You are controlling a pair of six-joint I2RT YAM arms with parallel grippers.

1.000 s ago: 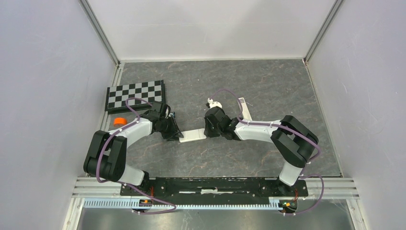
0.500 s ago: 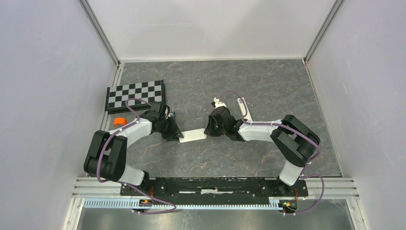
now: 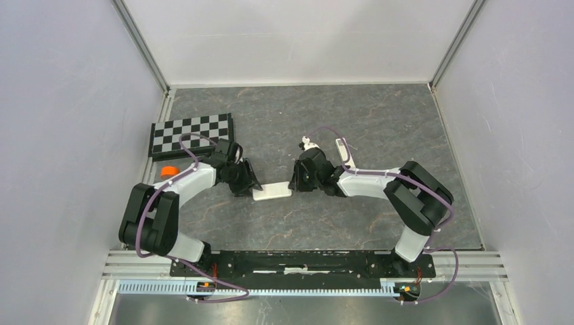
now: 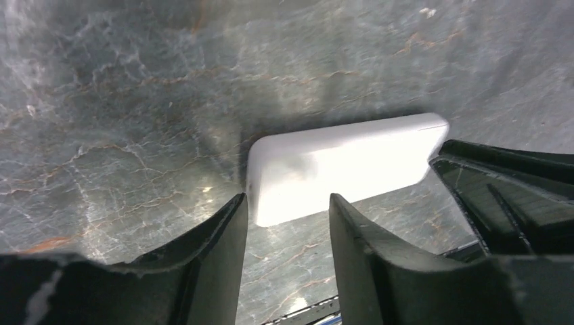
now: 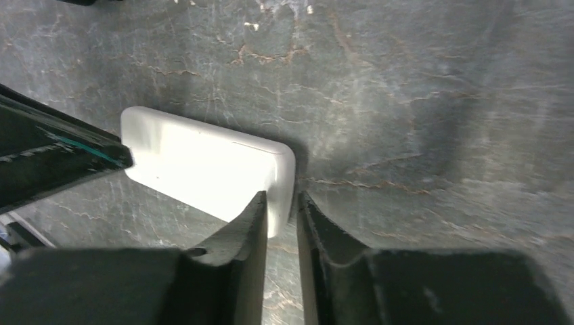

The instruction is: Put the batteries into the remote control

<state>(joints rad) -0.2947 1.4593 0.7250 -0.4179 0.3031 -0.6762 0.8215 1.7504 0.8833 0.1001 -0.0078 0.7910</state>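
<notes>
the white remote [image 3: 272, 192] lies flat on the dark marbled counter [image 3: 379, 122], between the two grippers. the left gripper [image 4: 288, 206] stands apart at one end of it, holding nothing. the right gripper [image 5: 282, 201] is nearly closed around the other end's corner; whether it pinches it i cannot tell. a checkerboard [image 3: 191, 133] and an orange object [image 3: 168, 171] lie at the left. pale walls [image 3: 68, 135] enclose the counter.

Even overhead light, glare on remote [image 4: 338, 166], soft shadows
</notes>
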